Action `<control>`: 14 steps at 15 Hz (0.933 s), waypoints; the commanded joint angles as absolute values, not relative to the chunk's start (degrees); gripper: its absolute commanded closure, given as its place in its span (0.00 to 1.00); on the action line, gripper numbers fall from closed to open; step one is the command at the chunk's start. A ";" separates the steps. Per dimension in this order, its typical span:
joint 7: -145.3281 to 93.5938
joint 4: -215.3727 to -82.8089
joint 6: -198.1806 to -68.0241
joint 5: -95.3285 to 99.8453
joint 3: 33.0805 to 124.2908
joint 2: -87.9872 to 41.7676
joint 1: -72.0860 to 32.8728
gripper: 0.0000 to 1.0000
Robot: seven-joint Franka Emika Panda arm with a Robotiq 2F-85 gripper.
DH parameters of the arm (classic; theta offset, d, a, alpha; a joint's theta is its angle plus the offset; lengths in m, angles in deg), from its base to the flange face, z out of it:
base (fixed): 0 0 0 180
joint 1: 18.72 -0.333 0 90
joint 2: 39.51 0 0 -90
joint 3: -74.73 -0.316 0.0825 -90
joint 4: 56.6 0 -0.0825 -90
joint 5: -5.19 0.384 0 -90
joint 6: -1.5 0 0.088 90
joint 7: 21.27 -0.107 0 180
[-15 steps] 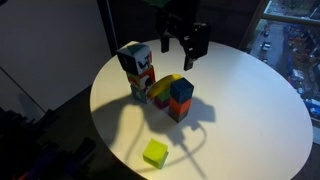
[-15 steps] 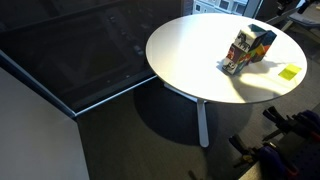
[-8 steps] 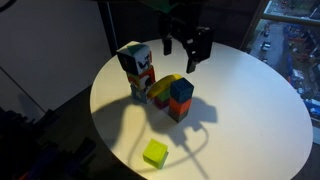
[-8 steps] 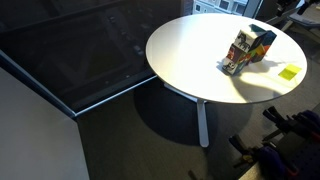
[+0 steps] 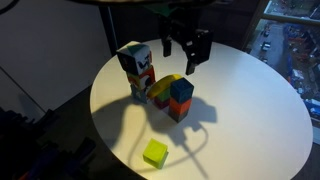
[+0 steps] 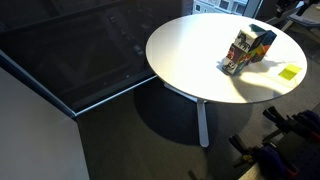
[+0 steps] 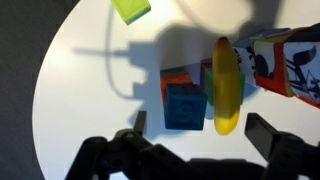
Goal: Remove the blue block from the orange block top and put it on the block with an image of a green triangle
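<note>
Table (image 5: 250, 100): round and white, it bears every block.
Gripper (image 5: 185, 50): hangs above the far side of the table with its jaws spread wide and nothing between them.
Picture-block stack (image 5: 135, 68): printed blocks stand one on another. No green triangle is legible on any face, so the target could be misjudged.
Yellow piece (image 7: 225, 85): long, lying just beside the blue block. A descending finger could strike it and shove the neighbours.
Orange block (image 5: 180, 110): the base under the task block. A low or off-centre pinch could drag it along.
Blue block (image 5: 181, 91): sits squarely on the orange block, not yet grasped. A slanted grip could tip it off.
Green block (image 5: 154, 153): alone, well apart, and unlikely to interfere.
Placement risk: a hard set-down could topple the tall stack.
</note>
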State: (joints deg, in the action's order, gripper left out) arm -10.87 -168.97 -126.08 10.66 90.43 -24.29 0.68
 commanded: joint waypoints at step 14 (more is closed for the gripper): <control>-10.12 -162.58 -130.40 12.35 87.93 -13.71 2.49 0.00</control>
